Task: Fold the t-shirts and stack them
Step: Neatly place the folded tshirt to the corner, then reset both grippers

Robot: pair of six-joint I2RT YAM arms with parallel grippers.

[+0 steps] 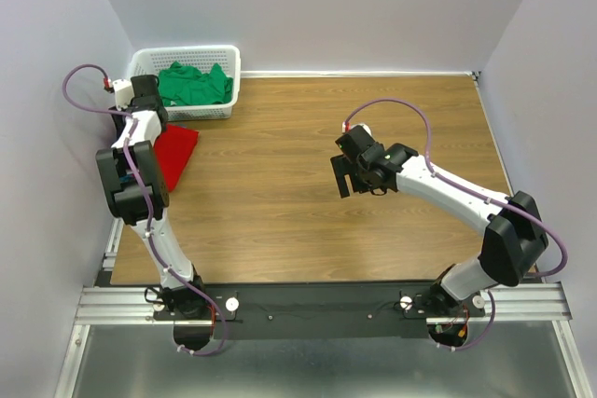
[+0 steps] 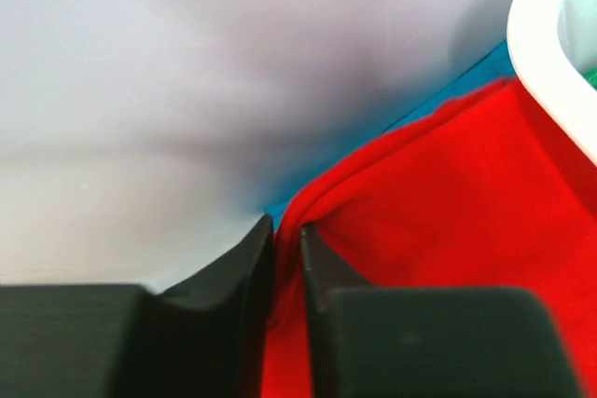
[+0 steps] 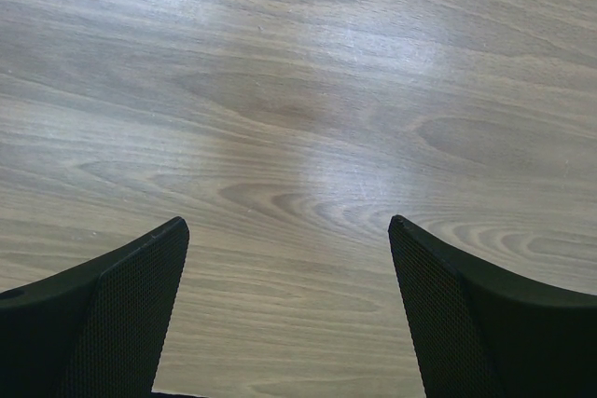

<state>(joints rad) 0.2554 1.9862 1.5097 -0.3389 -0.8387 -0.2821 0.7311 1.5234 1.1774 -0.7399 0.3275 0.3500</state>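
Left end effector (image 2: 287, 230): jaws nearly together, with a raised fold of the red t-shirt (image 2: 448, 221) caught between them. I read this as a light grip on the cloth's edge. From there the shirt spreads to the end effector's right and runs back toward the arm's base, its long axis roughly along the left edge of the worktop (image 1: 308, 193). The basket (image 1: 187, 51) rim is just beyond, with the green t-shirt (image 1: 194, 84) inside. Right end effector (image 3: 289, 230): gaping wide above the worktop, well apart. The left arm is plainly nearer.
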